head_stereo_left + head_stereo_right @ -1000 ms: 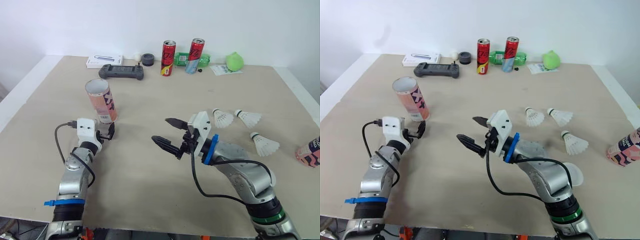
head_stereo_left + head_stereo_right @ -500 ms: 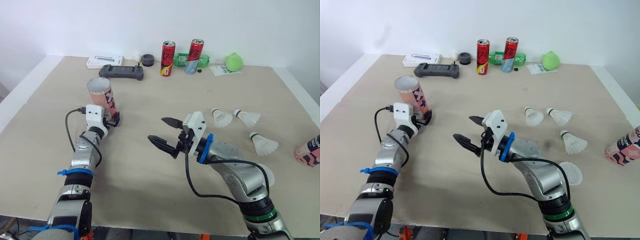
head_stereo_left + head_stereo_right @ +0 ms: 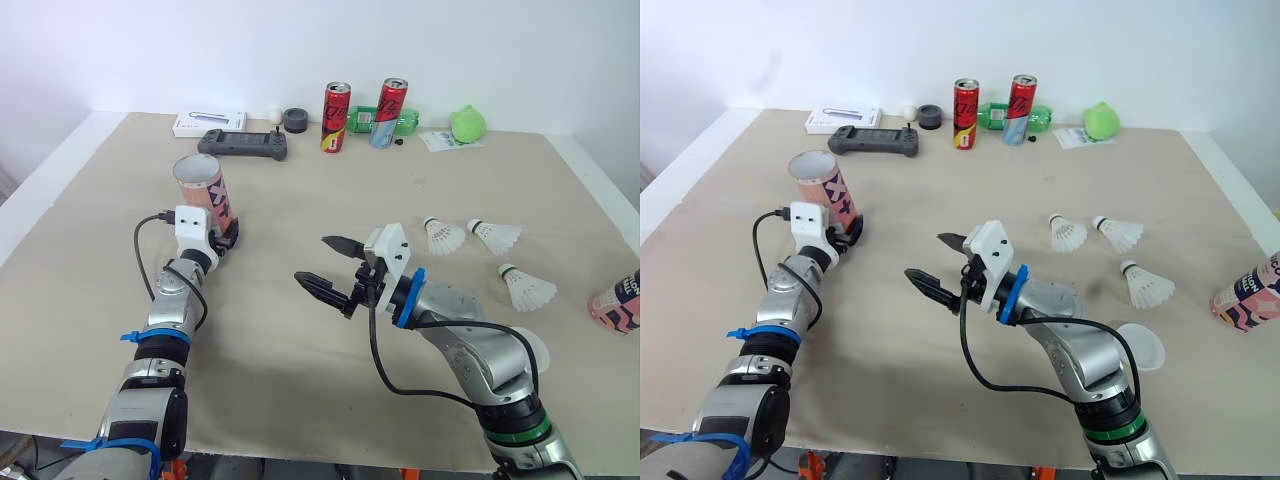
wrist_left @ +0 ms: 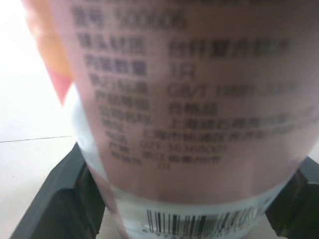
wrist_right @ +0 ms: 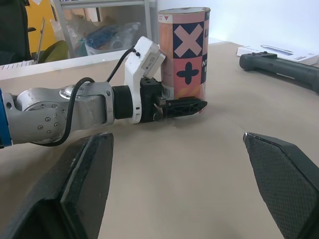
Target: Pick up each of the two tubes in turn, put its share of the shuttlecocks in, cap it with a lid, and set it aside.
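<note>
- Progress: early, my read. No shuttlecock loaded, no tube capped, nothing set aside yet.
- Pink tube (image 3: 200,195) stands at about 9 o'clock on the table (image 3: 300,400), base down on the surface.
- Long axis is near vertical, open mouth pointing up, with a slight lean in the head view. Printed X/plus pattern faces the right arm.
- Left gripper (image 3: 226,240) is clamped low on the pink tube: one black finger on each side of the base, both touching it in the left wrist view. The tube is not lifted yet.
- Right gripper (image 3: 314,260) is spread wide with nothing in it, at table centre, pointing toward 9 o'clock at the tube.
- Three shuttlecocks (image 3: 445,237) (image 3: 497,236) (image 3: 528,289) lie loose at 3 o'clock, well apart from the pink tube.
- Second tube (image 3: 620,300) stands upright at the 4 o'clock edge, untouched.
- A white lid (image 3: 1137,347) lies flat at 4–5 o'clock, beside the right forearm.
- Left to do: lift, load, cap and park, twice.
</note>
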### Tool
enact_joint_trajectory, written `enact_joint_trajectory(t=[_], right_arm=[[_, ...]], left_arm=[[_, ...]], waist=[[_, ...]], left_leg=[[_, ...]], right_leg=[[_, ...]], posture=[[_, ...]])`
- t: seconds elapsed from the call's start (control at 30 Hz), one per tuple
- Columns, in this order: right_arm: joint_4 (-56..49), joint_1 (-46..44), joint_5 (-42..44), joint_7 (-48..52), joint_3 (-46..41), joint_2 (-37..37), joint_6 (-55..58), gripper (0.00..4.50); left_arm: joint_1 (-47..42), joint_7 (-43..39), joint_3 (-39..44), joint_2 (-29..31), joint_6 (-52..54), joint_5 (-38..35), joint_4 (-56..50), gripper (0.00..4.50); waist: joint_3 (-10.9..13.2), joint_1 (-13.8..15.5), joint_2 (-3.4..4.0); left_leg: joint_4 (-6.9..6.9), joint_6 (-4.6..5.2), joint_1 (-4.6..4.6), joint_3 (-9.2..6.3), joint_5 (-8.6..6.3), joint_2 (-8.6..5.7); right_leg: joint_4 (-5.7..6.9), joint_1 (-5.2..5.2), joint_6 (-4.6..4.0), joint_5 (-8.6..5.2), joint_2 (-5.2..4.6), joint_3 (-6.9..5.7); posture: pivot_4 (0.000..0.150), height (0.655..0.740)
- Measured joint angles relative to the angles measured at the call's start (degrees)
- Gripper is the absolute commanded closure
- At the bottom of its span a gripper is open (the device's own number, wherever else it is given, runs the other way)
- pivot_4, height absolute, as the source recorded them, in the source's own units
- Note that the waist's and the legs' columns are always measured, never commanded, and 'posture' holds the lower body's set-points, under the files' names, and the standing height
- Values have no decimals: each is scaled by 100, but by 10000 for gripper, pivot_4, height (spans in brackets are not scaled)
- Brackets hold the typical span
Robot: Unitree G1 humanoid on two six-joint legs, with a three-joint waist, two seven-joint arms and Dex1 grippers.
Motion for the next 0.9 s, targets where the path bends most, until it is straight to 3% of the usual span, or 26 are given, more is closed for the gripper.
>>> enact_joint_trajectory(t=[0.3, 0.63, 0.77, 0.9], right_arm=[[-65, 106, -102, -145, -64, 26, -12, 0], [-406, 1099, -1263, -2444, -1381, 517, 88, 0], [-195, 1147, -1421, -2800, -1644, 559, 363, 0], [779, 711, -1532, -2919, -1658, 693, 284, 0]], left_arm=[[159, 30, -10, 7, -28, 30, -206, 8075], [1276, 756, -1007, 1536, -797, 2553, -2285, 8075], [1323, 860, -1196, 1730, -953, 3038, -2468, 8075], [1325, 843, -1414, 1746, -990, 3224, -2503, 8075]], waist=[[0, 0, 0], [1, 8, 3], [1, 3, 3], [3, -17, 6]], left_leg=[[-1, 0, -1, 0, 0, 0], [-37, -8, 1, -6, 4, -1], [-35, -9, 8, 3, 8, -3], [-37, 4, 16, 7, 16, 7]], right_leg=[[0, 0, 0, 0, 0, 0], [2, -7, -30, 0, -6, -4], [2, -6, -22, -4, -12, -6], [4, -9, -16, -1, -9, -19]], posture=[[1500, 7400], [1500, 7400], [1500, 7400], [1500, 7400]])
